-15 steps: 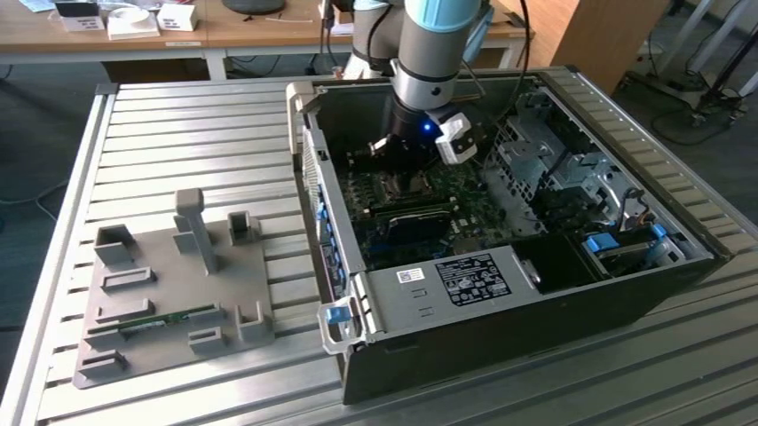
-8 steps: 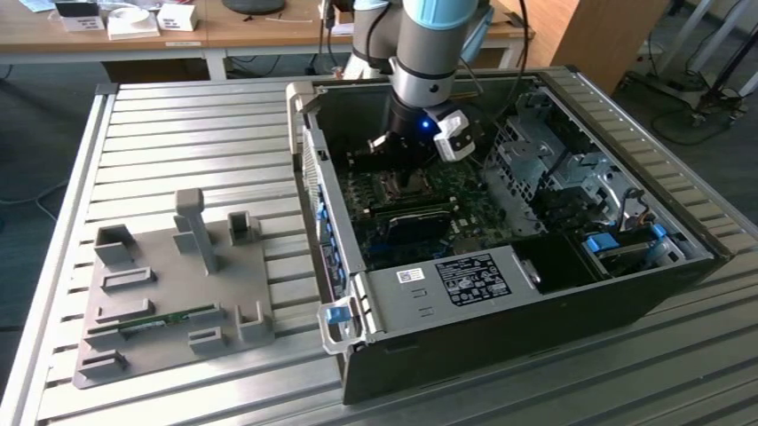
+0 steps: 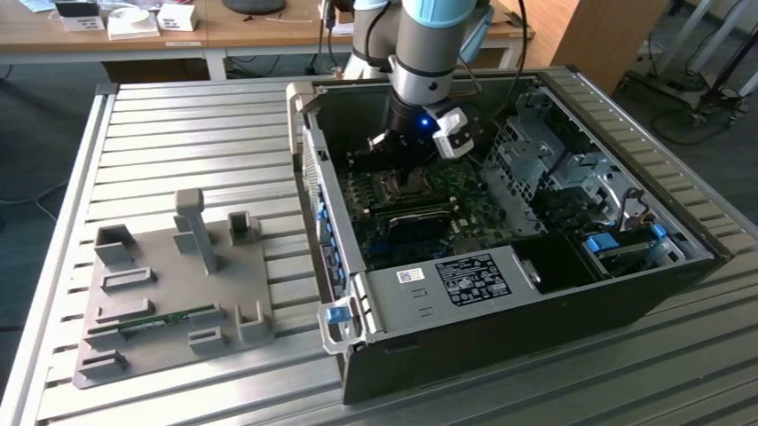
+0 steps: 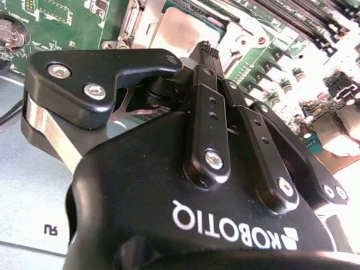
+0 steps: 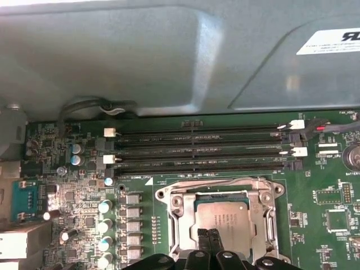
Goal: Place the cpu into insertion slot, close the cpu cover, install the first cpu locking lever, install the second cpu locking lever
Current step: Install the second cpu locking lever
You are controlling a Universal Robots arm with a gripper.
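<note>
My one arm reaches down into an open computer case that lies on a slatted metal worktop. My gripper hangs directly over the socket on the green motherboard. In both wrist views its two fingertips are pressed together, with nothing between them. They hang just above the cpu.

The one cpu, with its dull silver top, lies in the insertion slot. The one cpu cover, a silvery frame, lies flat around it, and the chip shows through its window.

Beside the socket, towards the case wall, I count four long black memory slots running parallel.

One white-labelled grey box sits at the near end of the case in the exterior view. One grey holder tray rests near the worktop's corner on the exterior view's left, well apart from the case.
</note>
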